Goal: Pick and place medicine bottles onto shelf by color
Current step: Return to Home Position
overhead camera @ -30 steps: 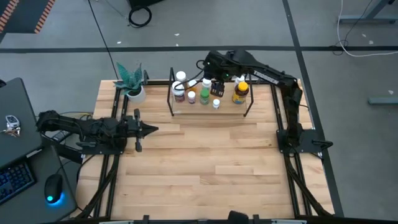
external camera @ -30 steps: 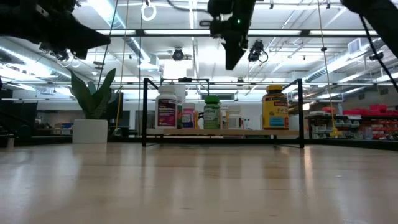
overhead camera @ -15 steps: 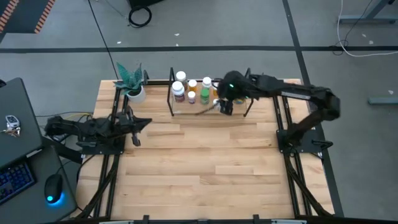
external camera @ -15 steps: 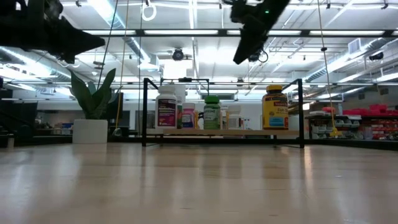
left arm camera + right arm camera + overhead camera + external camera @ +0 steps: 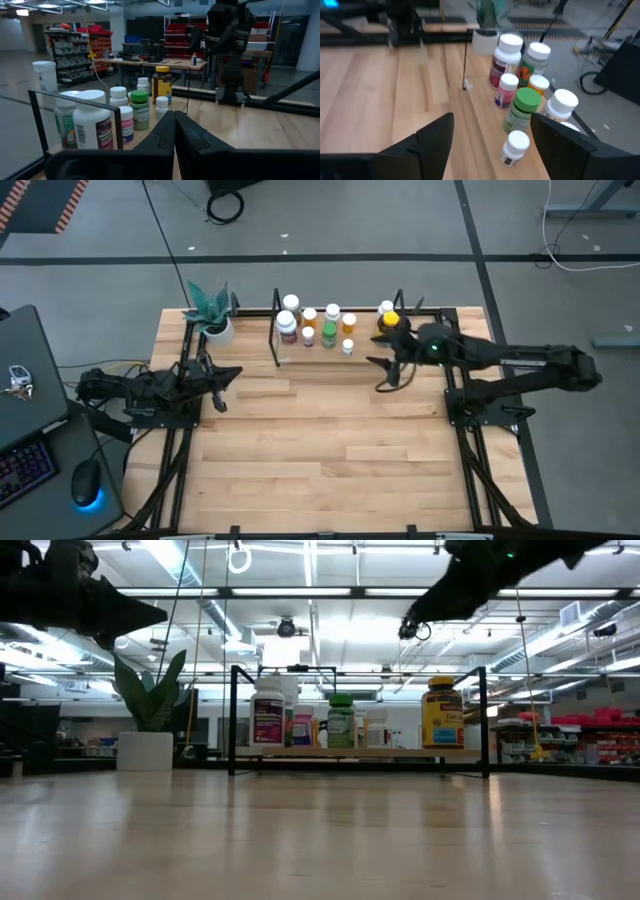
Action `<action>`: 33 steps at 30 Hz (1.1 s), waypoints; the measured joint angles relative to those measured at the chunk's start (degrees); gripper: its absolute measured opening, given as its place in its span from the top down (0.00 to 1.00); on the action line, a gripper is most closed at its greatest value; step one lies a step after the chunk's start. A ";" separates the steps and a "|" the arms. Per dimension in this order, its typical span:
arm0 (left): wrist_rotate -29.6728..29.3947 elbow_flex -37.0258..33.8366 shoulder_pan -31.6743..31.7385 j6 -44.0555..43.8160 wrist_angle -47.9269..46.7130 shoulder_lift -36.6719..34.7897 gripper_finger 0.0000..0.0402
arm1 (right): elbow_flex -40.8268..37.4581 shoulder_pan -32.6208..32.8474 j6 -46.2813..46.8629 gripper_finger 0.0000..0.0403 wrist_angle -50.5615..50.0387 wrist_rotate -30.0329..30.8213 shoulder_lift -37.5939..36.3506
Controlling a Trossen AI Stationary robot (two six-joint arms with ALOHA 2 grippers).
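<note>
The medicine bottles [image 5: 318, 326] stand clustered on the shelf [image 5: 277, 345] at the desk's [image 5: 330, 450] far edge. The right pincer [image 5: 381, 373] hovers near the shelf's right end, fingers spread wide and empty. The left pincer [image 5: 174, 120], fingers pressed together, waits near the plant pot [image 5: 218, 330].

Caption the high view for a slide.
The medicine bottles stand on the shelf; the open right gripper hovers near its right end, left gripper shut near the plant.
</note>
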 joint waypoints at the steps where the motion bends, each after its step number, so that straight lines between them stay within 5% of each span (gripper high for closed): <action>1: -0.02 0.00 0.00 -0.33 0.00 0.00 0.98 | -2.08 0.23 0.32 0.33 1.82 0.01 -1.80; 12: -1.01 0.00 0.00 0.53 -0.17 0.00 0.99 | -20.43 3.37 5.48 0.33 11.23 -0.45 -19.93; 23: -1.05 0.00 -0.02 -3.86 -1.40 0.11 0.96 | -40.58 4.86 11.48 0.33 35.42 -1.50 -29.28; 33: -1.05 0.00 -0.02 -3.79 -1.42 0.11 0.97 | -42.70 6.22 13.06 0.33 38.58 -1.50 -30.95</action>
